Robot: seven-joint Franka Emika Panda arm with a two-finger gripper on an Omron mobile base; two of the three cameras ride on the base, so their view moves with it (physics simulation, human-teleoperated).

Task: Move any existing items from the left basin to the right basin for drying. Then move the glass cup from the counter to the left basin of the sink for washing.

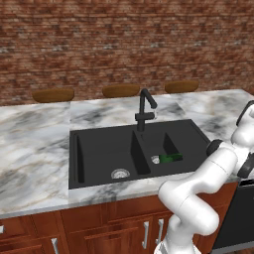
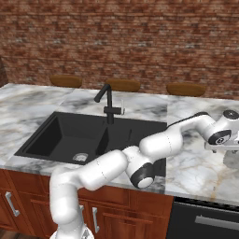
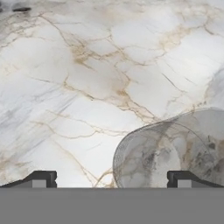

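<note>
Glass cup (image 3: 168, 151) — lying just ahead of my gripper (image 3: 112, 179), offset toward its right fingertip; jaws standing wide, holding nothing — I'm hovering over the counter (image 3: 65, 65).

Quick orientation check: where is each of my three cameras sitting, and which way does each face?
Left base view: behind the arm's left, facing the sink and brick wall; the white arm rises at lower right.
Right base view: behind the arm's right, facing the same sink; the arm reaches right, over the counter.
Hand view: on the hand, looking down at the counter and glass cup; the open gripper shows at the bottom.
Both base views share the sink, faucet and counter.
</note>
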